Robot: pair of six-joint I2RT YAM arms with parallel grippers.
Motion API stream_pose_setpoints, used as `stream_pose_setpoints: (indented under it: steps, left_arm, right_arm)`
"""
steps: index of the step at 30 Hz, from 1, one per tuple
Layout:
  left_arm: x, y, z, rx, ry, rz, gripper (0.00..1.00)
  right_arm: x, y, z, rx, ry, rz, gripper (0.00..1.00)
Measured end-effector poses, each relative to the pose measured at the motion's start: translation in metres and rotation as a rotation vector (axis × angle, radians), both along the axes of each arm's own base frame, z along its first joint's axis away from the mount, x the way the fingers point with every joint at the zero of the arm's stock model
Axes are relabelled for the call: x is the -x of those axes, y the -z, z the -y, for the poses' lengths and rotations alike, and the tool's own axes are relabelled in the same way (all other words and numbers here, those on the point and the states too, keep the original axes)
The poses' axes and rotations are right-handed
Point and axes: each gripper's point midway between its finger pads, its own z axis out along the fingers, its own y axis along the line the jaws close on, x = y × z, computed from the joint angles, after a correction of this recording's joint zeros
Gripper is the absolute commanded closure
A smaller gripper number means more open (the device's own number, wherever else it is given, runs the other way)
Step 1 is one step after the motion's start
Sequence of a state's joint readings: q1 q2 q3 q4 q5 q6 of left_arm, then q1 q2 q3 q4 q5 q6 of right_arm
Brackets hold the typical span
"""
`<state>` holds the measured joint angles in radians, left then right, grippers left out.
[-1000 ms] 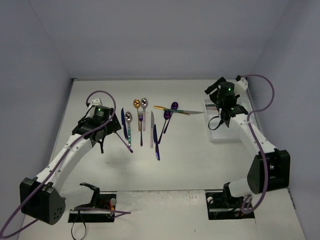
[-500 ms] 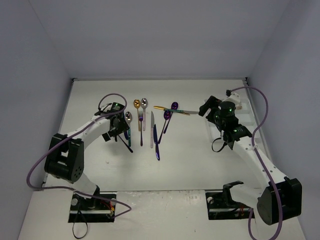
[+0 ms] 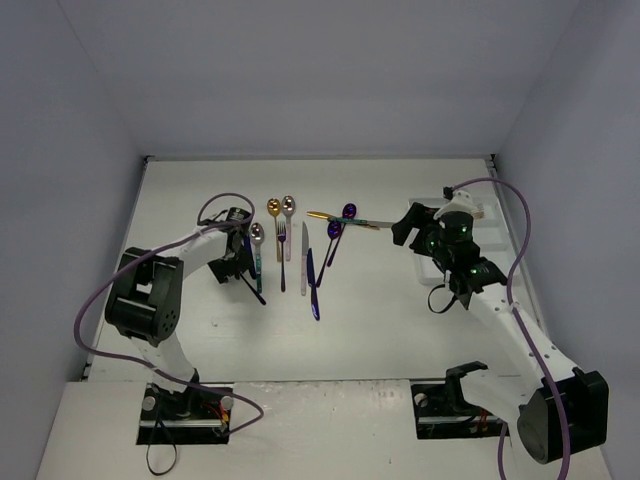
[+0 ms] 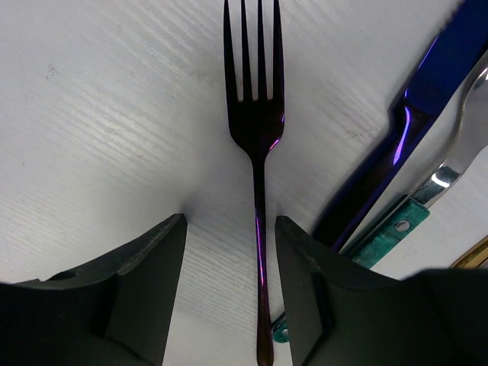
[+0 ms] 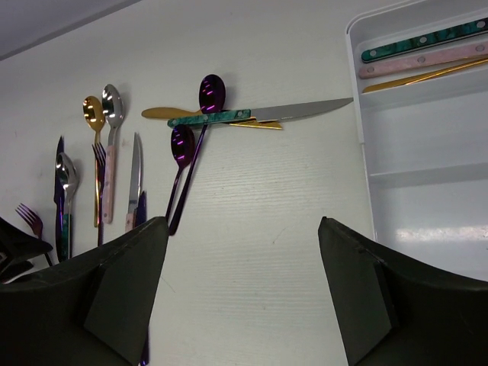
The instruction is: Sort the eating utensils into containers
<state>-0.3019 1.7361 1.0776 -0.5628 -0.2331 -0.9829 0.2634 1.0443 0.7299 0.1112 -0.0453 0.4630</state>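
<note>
Purple fork (image 4: 258,152) is straddled, ungripped, at frame centre by the parted left gripper (image 4: 230,223); the right gripper (image 5: 242,226) is spread wide, empty.

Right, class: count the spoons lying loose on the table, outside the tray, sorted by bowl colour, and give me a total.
Gold spoon: 1
Silver spoons: 2
Purple spoons: 2
Total: 5

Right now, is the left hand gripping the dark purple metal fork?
No, the dark purple metal fork lies free inside the open left hand.
</note>
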Motion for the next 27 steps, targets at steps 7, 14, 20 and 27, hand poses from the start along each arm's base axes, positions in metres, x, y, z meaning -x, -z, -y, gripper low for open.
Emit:
stream_pose_setpoints:
  steps: [7, 14, 20, 27]
  left_arm:
    - [-0.012, 0.001, 0.0, 0.015, -0.024, 0.017, 0.88]
    - [-0.016, 0.001, -0.005, 0.021, -0.048, 0.028, 1.0]
    - [-0.013, -0.003, -0.006, 0.024, -0.038, 0.026, 1.0]
    - [-0.012, -0.06, 0.004, 0.074, 0.021, 0.161, 1.0]
  right_arm:
    - [0.003, -0.001, -0.002, 0.023, -0.039, 0.01, 0.17]
    - [0.008, -0.002, -0.012, 0.031, -0.118, 0.017, 0.16]
    - [0.019, -0.001, -0.048, 0.045, -0.267, 0.016, 0.16]
    - [0.056, -0.014, -0.144, 0.059, -0.567, 0.06, 0.17]
